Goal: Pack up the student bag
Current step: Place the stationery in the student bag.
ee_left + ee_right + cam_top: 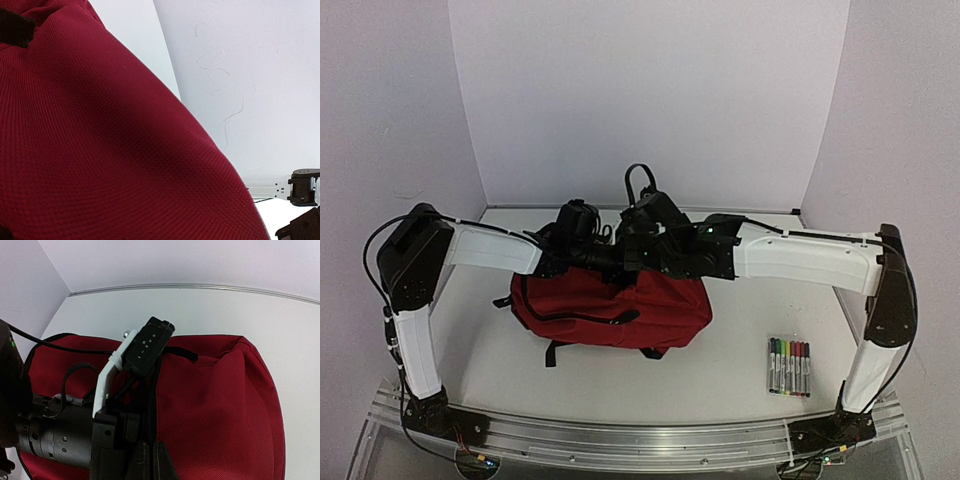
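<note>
The student bag (pixel 620 310), dark red with black straps, lies in the middle of the table. Both grippers meet over its top edge. My right gripper (pixel 150 460) is shut on the black zip edge of the bag (pixel 220 410), its two fingers pressed together around the strip. My left gripper (pixel 615 256) sits right beside it on the same edge. Red bag fabric (pixel 100 150) fills the left wrist view and hides that gripper's fingers. In the right wrist view the left arm's wrist (pixel 60 437) and its camera (pixel 147 342) lie against the bag.
A clear pack of coloured markers (pixel 788 367) lies on the table at the front right. The right arm's black cable loop (pixel 638 180) stands up behind the grippers. White walls close in the back and sides. Part of the right arm (pixel 302 187) shows in the left wrist view.
</note>
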`<action>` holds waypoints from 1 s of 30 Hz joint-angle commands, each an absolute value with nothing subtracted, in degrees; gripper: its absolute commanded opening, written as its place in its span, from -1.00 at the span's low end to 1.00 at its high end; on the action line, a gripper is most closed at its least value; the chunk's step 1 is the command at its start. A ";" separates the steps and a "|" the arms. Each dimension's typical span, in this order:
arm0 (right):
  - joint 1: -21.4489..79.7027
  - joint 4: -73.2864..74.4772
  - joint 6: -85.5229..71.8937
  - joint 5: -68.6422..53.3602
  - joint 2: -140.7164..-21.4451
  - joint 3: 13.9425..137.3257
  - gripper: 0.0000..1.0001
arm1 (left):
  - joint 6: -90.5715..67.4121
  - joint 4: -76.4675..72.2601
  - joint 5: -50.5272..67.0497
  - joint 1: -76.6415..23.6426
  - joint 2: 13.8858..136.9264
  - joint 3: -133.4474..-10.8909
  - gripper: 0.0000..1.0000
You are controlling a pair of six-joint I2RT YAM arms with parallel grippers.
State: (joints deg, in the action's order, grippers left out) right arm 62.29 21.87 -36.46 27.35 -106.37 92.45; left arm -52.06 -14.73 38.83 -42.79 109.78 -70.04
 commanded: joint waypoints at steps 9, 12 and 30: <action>61.96 18.28 -36.68 27.33 -103.45 91.89 -1.00 | -46.07 -6.85 28.28 -43.16 98.55 -65.87 0.19; 61.96 18.29 -36.50 26.89 -102.94 92.00 -0.94 | -45.05 -1.04 24.94 -41.89 92.37 -62.44 0.38; 50.22 26.37 -38.22 23.85 -84.58 77.31 0.75 | -44.03 13.88 17.67 -37.44 75.35 -56.53 0.83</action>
State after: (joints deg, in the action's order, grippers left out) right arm 57.76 21.69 -34.36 25.52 -89.87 85.20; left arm -44.57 12.65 19.05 -38.08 77.63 -57.41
